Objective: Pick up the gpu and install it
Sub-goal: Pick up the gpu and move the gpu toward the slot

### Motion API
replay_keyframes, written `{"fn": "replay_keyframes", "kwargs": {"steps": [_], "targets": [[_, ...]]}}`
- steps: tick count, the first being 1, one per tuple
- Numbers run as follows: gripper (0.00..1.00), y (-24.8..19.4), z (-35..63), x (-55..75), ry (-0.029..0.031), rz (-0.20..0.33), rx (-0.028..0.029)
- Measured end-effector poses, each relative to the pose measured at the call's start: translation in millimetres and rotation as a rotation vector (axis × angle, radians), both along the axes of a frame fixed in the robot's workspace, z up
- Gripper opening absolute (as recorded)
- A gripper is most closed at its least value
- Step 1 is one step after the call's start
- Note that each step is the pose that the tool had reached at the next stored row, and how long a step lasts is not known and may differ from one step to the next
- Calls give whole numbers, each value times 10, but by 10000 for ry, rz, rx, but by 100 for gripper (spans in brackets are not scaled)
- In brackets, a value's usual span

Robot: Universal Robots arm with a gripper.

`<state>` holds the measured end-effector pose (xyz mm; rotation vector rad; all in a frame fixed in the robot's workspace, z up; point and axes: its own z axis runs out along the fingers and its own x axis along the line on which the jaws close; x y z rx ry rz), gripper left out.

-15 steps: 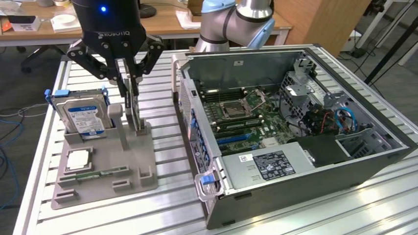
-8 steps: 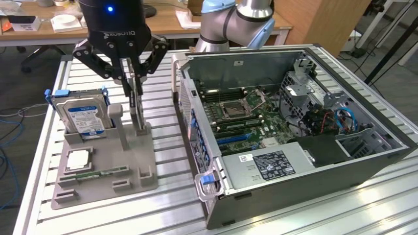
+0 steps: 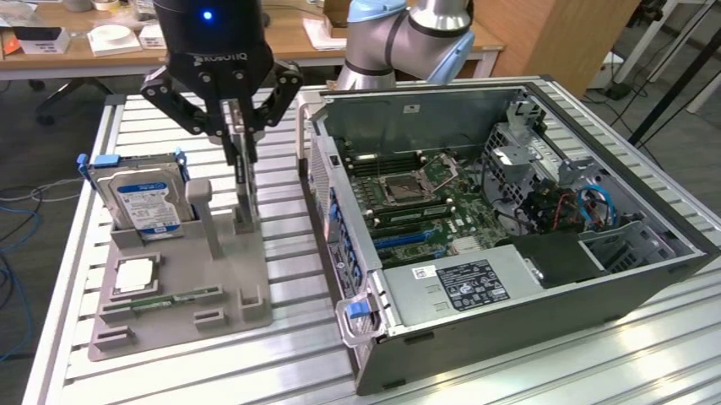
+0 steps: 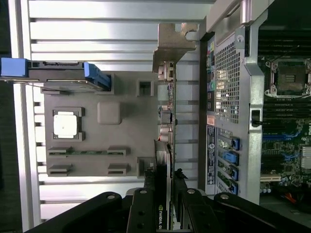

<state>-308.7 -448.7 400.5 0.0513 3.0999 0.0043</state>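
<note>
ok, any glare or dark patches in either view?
Exterior view: even room light, mild sheen on the table slats, PC case interior partly shaded. Wrist view: slats washed pale, case interior dark, gripper closed on the gpu reads almost black.

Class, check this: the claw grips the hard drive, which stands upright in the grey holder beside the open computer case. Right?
No. The claw grips the gpu, not the hard drive; it is the gpu that stands upright in the grey holder beside the open computer case. The exterior view shows this: the hard drive stands apart in the same holder, untouched.
</note>
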Motion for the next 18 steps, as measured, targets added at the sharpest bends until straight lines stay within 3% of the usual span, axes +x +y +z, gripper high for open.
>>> {"fn": "replay_keyframes", "kwargs": {"steps": [10,18], "targets": [[26,0,7,36,0,0,0],[26,0,107,36,3,0,1]]}}
